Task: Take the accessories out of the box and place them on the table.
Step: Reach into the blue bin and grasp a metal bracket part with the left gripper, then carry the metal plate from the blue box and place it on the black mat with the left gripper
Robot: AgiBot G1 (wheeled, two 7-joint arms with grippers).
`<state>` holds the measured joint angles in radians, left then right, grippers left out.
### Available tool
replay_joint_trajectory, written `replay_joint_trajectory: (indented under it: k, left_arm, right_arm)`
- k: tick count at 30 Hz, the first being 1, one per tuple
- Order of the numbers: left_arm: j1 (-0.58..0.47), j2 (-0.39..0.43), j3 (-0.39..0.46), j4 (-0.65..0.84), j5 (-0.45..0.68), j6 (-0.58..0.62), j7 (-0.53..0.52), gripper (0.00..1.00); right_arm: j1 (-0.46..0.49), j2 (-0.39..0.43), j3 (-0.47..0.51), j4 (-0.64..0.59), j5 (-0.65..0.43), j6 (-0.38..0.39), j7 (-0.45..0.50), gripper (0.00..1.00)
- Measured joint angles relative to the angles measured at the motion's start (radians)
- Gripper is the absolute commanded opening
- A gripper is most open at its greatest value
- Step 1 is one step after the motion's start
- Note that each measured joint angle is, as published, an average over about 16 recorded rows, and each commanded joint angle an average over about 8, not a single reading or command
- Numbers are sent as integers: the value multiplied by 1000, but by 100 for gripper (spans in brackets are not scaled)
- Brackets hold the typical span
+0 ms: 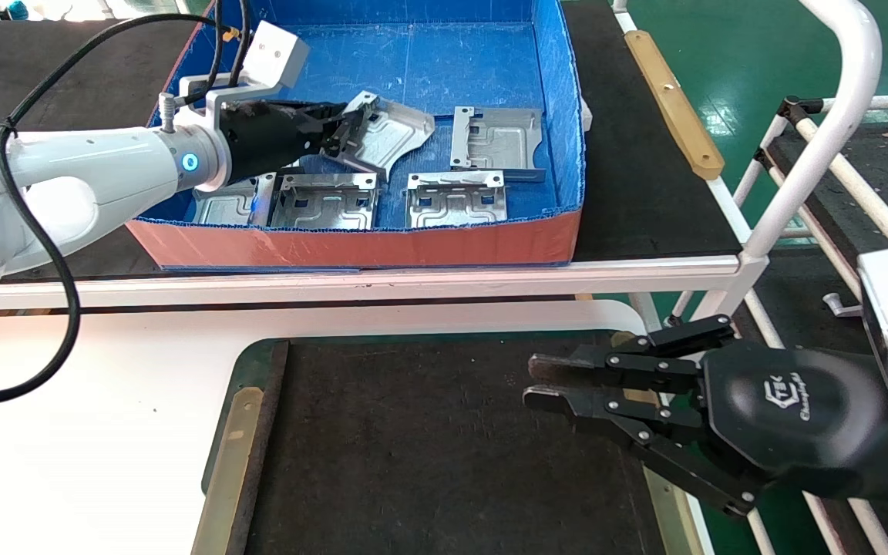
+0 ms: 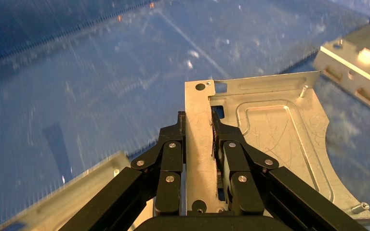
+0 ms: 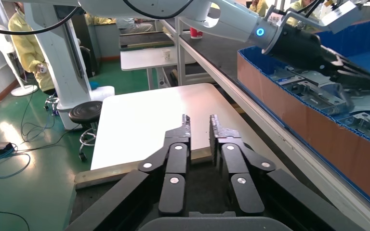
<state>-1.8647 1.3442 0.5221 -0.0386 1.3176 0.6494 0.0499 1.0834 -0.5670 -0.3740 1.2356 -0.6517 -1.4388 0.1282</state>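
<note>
left gripper grasping a plate inside the box

the left gripper (image 1: pixel 340 131) reaches into the blue box (image 1: pixel 351 243) and is clenched on the folded edge of one silver plate (image 1: pixel 386 139), which sits tilted, raised off the box floor. in the left wrist view the fingers (image 2: pixel 224 144) pinch that plate's flat edge strip (image 2: pixel 200 144) from both sides.

four more plates lie in the box: one flat toward the far right (image 1: pixel 498 142), two along the near wall (image 1: pixel 455 200) (image 1: pixel 324 200), and one partly hidden under the left arm (image 1: pixel 224 204).

the right gripper (image 1: pixel 540 381) hovers at the right edge of the dark mat (image 1: pixel 428 447) on the white table (image 1: pixel 89 432), its fingers (image 3: pixel 185 130) a little apart and holding nothing. a brass-coloured strip (image 1: pixel 232 455) runs along the mat's left side.
</note>
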Motion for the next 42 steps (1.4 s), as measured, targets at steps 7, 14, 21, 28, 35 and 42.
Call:
replay_joint_trajectory:
  k: [7, 14, 21, 28, 35, 42]
  left_arm:
    - [10, 0, -6, -48, -15, -19, 30, 0]
    - [8, -19, -26, -85, -49, -7, 106, 0]
    - [8, -81, -59, -104, -96, 83, 202, 0]
    - [40, -225, -107, -138, -178, 376, 280, 0]
    - [77, -391, -151, -158, -264, 732, 319, 0]
    - [146, -500, -156, -246, -341, 917, 291, 0]
  right_arm:
    - [0, 0, 0, 0, 0, 0, 0, 0]
    - [0, 0, 0, 0, 0, 0, 0, 0]
    - [0, 0, 0, 0, 0, 0, 0, 0]
    - [0, 0, 0, 0, 0, 0, 0, 0]
    - [0, 0, 0, 0, 0, 0, 0, 0]
    - [0, 0, 0, 0, 0, 0, 0, 0]
